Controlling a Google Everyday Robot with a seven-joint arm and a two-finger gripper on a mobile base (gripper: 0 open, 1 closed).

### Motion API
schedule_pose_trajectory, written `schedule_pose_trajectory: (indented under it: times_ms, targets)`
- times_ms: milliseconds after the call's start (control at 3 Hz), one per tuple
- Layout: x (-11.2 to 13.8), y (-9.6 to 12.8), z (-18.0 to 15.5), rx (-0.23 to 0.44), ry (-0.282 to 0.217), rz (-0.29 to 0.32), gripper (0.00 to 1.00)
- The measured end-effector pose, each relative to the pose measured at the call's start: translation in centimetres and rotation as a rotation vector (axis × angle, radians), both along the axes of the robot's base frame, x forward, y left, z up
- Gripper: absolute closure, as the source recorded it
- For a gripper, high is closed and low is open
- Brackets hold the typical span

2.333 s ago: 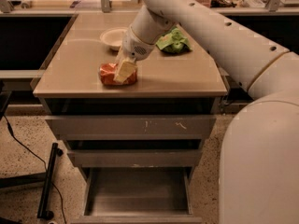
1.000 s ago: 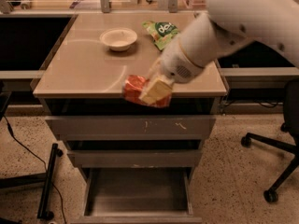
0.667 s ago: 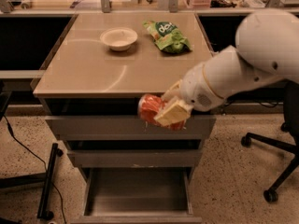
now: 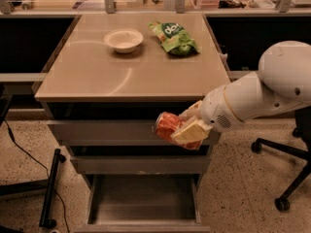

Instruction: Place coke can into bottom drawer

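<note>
Red-orange coke can [image 4: 166, 123] clamped in the end effector [image 4: 188, 130], above the open bottom drawer [image 4: 143, 198].

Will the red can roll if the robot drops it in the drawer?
Probably a bit. The coke can is round and lies sideways in the end effector, in front of the upper drawers, so it could roll on the flat floor of the bottom drawer. Its walls should stop it. It looks crumpled: dents show.
</note>
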State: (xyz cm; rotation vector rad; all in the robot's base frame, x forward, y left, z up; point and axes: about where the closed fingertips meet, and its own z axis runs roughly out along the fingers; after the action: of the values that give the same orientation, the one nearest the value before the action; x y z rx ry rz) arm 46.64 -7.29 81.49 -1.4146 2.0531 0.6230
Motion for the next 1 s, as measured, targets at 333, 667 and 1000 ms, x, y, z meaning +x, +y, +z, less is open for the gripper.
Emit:
schedule_pose_trajectory:
  times_ms: [333,667,1000]
  targets:
    - [-0.4,0.1,-2.3,0.032,0.054,-0.02,1.0]
    - [-0.8,-0.1,-9.4,0.102,0.182,-0.104,1.0]
    - [-0.8,0.1,-16.9,0.181,0.272,-0.175,1.0]
